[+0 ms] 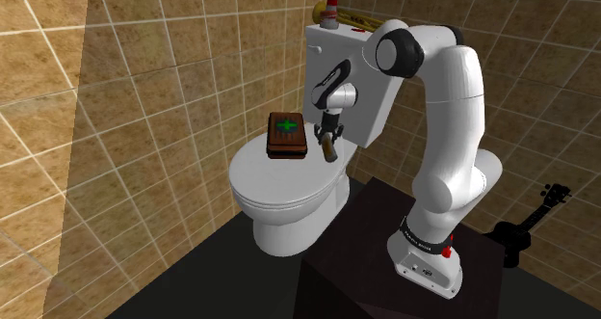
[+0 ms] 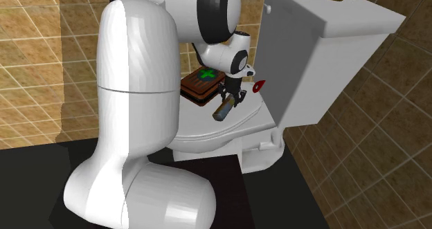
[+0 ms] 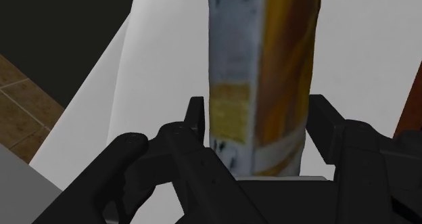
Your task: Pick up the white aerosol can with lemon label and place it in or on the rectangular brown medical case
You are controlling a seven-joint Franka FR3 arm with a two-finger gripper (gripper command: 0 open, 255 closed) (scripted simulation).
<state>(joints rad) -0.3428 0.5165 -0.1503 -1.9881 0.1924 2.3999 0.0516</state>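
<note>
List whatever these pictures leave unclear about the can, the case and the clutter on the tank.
Can: wrist view, label blurred, no lettering readable; its far end is cut off by the picture edge.
Case: second exterior view, the arm hides one end.
Clutter on the tank: shoulder view, cut off by the top edge, too small to name.
</note>
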